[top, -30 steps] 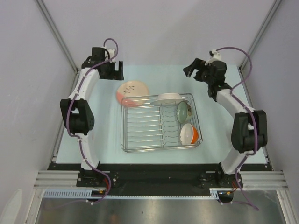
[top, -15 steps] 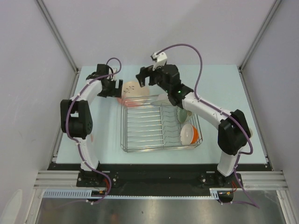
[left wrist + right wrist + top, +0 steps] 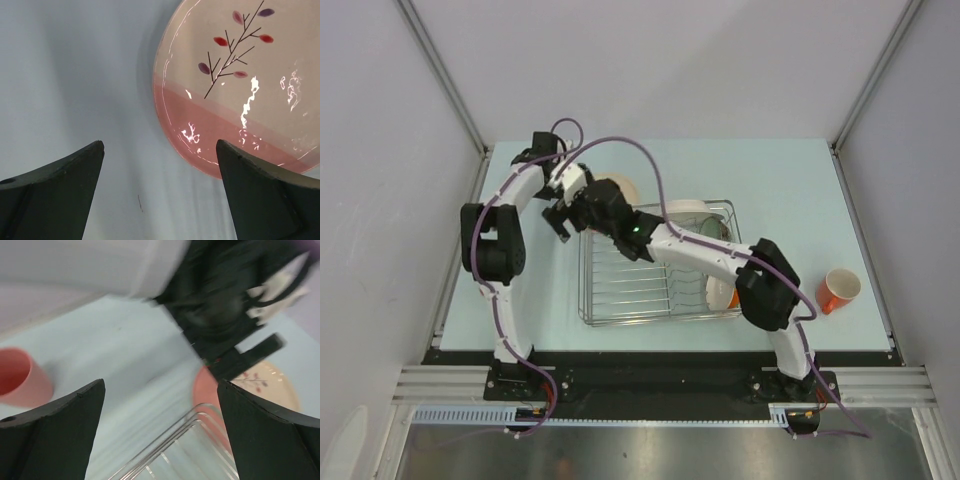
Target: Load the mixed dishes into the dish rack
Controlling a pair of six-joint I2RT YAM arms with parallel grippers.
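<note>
**Left claw** [image 3: 159,150]: jaws apart, holding nothing, low over the table [image 3: 60,75], with the rim of the cream plate [image 3: 240,85] just beyond the fingertips. The plate lies on the table at the far-left corner of the dish rack [image 3: 620,290], outside it.

**Right claw** [image 3: 161,390]: jaws apart, holding nothing, above that rack corner and facing the left wrist.

**Salmon-pink tumbler** [image 3: 20,377]: on the table.

**Orange mug** [image 3: 838,290]: on the table, right of the rack.

**White bowl** [image 3: 685,210] and **orange-outside bowl** [image 3: 720,292]: inside the rack.
</note>
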